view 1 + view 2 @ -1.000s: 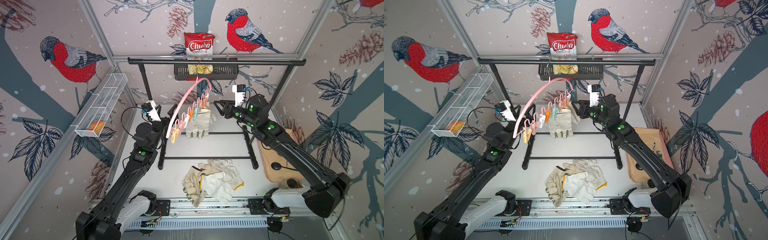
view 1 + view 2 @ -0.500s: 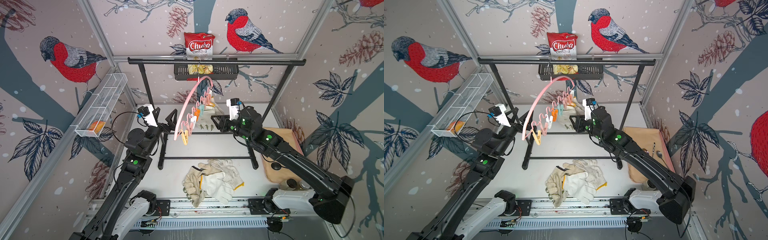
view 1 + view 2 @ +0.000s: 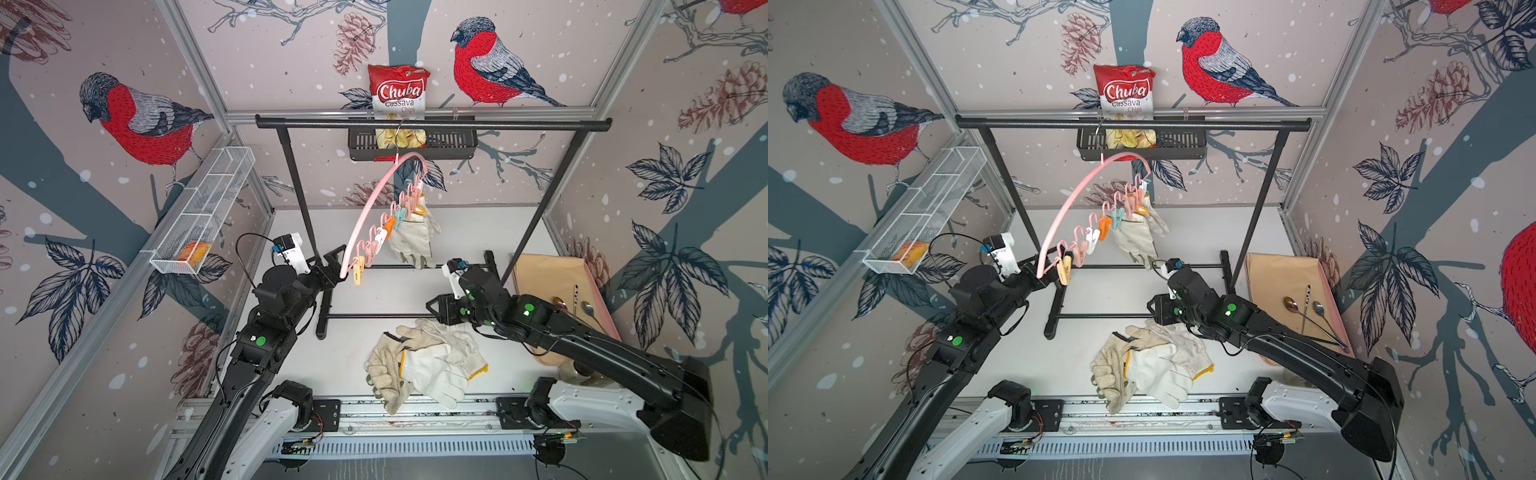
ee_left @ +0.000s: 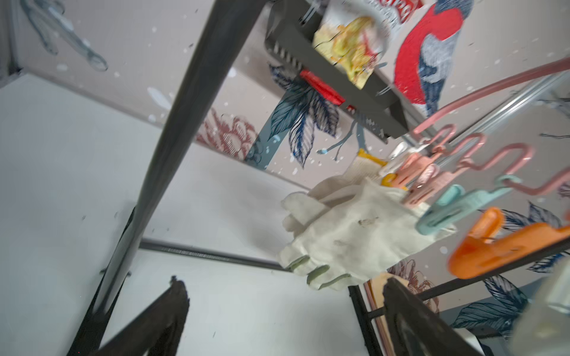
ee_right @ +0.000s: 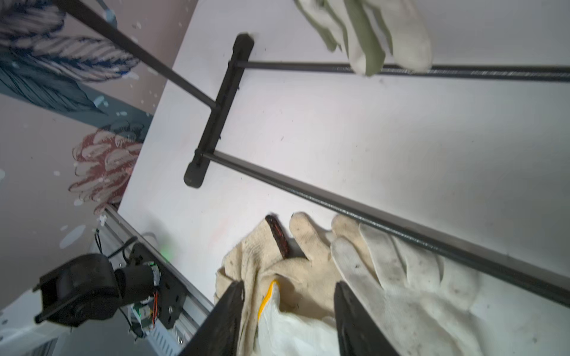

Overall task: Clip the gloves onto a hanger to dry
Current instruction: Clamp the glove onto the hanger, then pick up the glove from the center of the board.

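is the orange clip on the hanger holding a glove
No, the orange clip hangs empty, and the hanging gloves are pinned farther along the row.

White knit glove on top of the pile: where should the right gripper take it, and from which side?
Probably by its yellow-edged cuff, coming straight down. The white knit glove lies flat on the other gloves, so only the top is free, and the cuff edge sits exposed and slightly raised. The right gripper hangs above it, jaws open either side.
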Available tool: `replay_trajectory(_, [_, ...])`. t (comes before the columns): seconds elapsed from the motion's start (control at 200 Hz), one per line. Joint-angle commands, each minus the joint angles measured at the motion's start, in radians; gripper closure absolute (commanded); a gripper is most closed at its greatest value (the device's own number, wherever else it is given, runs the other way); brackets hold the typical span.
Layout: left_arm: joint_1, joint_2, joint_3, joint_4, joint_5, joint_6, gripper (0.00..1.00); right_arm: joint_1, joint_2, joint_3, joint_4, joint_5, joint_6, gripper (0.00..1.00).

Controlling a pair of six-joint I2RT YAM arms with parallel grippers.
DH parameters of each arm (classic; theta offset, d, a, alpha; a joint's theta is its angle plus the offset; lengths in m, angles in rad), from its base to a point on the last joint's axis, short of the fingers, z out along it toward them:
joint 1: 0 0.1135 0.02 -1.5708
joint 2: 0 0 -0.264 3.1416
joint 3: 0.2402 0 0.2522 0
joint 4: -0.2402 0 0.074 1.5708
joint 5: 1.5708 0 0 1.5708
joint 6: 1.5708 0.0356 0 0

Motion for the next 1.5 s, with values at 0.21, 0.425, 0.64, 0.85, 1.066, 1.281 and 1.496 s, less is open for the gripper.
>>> replay_trajectory(0.21, [0.003, 0.009, -0.004, -0.326, -0.012, -0.203, 0.03, 0.193, 0.265, 0.099, -0.122, -0.051, -0.238, 0.47])
replay_trajectory(0.425, [0.003, -0.055, -0.056, -0.323, -0.028, -0.249, 0.04, 0.272, 0.52, 0.236, -0.254, 0.001, -0.367, 0.48])
replay_trajectory(0.64, [0.003, -0.061, -0.054, -0.334, -0.043, -0.227, 0.04, 0.295, 0.617, 0.292, -0.273, 0.013, -0.423, 0.51])
replay_trajectory(0.85, [0.004, -0.06, -0.054, -0.337, -0.05, -0.204, 0.04, 0.295, 0.609, 0.3, -0.266, 0.062, -0.427, 0.52])
replay_trajectory(1.066, [0.003, -0.054, -0.06, -0.324, -0.048, -0.206, 0.04, 0.283, 0.626, 0.299, -0.279, 0.063, -0.445, 0.52])
replay_trajectory(1.281, [0.003, -0.058, -0.055, -0.331, -0.053, -0.203, 0.04, 0.281, 0.637, 0.277, -0.27, 0.067, -0.454, 0.6])
replay_trajectory(1.496, [0.003, -0.06, -0.047, -0.334, -0.052, -0.192, 0.07, 0.282, 0.622, 0.267, -0.254, 0.082, -0.445, 0.83])
